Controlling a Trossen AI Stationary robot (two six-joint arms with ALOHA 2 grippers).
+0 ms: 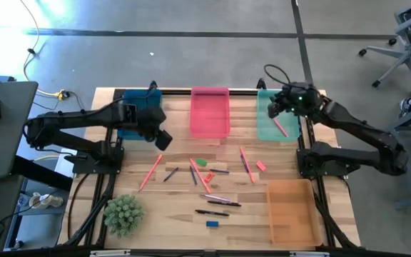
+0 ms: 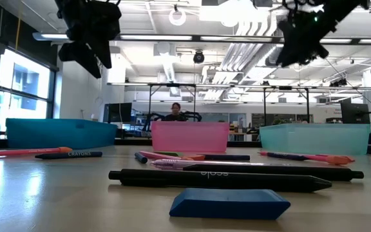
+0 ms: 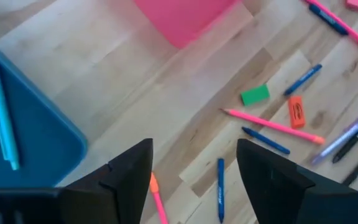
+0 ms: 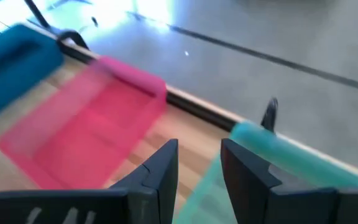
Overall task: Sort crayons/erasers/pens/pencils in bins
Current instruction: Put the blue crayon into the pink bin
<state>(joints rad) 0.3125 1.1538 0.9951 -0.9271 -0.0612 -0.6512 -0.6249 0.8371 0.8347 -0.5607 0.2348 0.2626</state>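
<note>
The bins [image 1: 210, 128] stand at the far edge of the counter [image 1: 170, 207], blue, pink and teal in a row, and the orange one [image 1: 291, 210] sits near the front right corner. Between them lie the loose things: pens [image 1: 212, 213], pink sticks [image 1: 150, 173], a green eraser [image 1: 201, 162], a pink eraser [image 1: 261, 165] and a blue eraser [image 1: 212, 223]. Our left hand [image 1: 163, 138] hangs between the blue and pink bins, fingers apart and empty. Our right hand [image 1: 273, 108] is above the teal bin [image 1: 277, 128], also fingers apart with nothing between them; one pink stick already lies in this bin. We judge that the main risk is in the middle of the counter, where several sticks cross or lie just beside each other: a grasp there may catch two kinds together, or push one stick so it rolls away. The erasers are small and low, so the fingers may slip off them.
</note>
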